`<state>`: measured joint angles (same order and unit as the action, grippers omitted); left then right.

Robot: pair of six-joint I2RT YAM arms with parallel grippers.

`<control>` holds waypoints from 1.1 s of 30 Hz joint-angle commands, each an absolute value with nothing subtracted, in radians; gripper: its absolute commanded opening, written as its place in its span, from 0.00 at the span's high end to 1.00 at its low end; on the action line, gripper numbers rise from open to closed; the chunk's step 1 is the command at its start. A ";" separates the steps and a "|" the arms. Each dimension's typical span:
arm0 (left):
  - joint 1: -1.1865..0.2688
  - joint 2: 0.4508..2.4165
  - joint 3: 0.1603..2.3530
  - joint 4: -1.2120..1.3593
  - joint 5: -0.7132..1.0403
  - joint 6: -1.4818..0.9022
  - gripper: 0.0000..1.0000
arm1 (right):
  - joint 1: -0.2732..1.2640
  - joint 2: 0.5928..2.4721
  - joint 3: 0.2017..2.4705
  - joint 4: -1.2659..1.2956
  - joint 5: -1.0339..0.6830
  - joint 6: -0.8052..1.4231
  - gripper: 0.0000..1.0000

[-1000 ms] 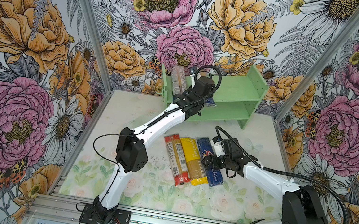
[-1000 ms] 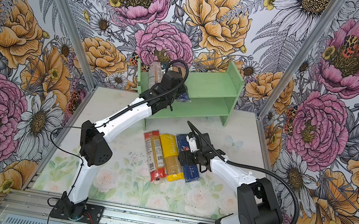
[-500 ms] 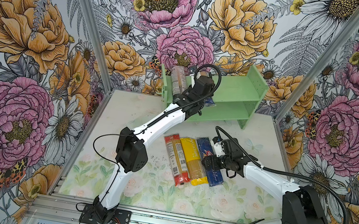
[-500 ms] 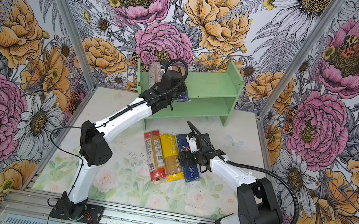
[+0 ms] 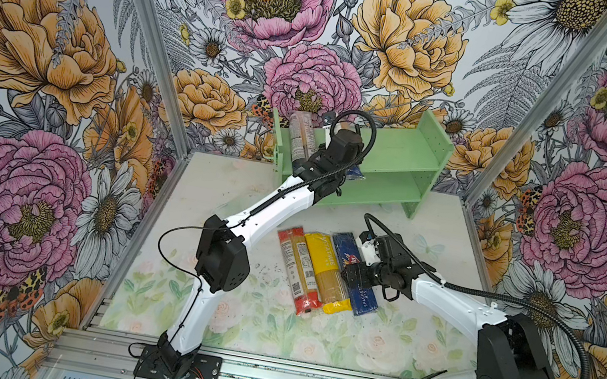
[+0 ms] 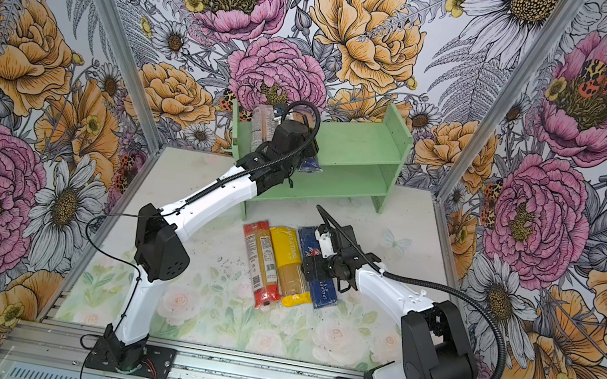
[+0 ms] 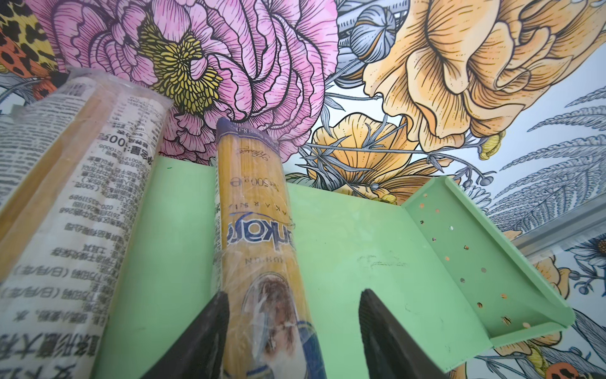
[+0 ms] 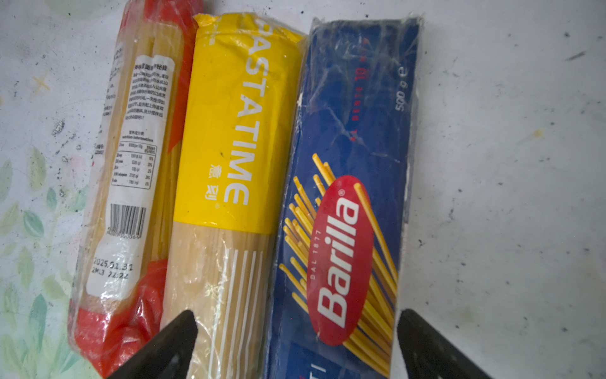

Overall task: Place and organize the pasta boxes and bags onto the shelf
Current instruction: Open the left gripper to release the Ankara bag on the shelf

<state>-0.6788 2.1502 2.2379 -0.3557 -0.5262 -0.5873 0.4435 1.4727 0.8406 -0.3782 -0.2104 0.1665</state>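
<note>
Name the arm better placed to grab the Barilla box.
Right. The right pincer hangs open over the Barilla box; the left pincer is up at the shelf, around a clear bag.

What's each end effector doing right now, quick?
Left end effector: open, blue-ended clear bag lying between its jaws on the shelf, not gripped.
Right end effector: open over the Barilla box, holding nothing.

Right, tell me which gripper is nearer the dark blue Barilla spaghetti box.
Right. The right gripper hangs over the dark blue Barilla spaghetti box, jaws open; the left gripper is far off at the top tier of the mint-green wooden shelf, around a clear spaghetti bag.
</note>
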 commanded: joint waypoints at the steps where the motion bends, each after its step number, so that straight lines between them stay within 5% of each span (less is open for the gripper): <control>1: -0.694 2.087 2.230 -0.319 -0.503 -0.531 0.33 | 0.436 1.441 0.837 -0.383 -0.204 0.166 0.02; 33: -0.770 1.884 2.005 -0.190 -0.547 -0.437 0.15 | 0.437 1.375 0.808 -0.385 -0.216 0.187 0.02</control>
<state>-0.7593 1.9259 2.0315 -0.2188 -0.5251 -0.4603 0.4435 1.4097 0.8211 -0.3859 -0.2111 0.1711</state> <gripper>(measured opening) 0.842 0.977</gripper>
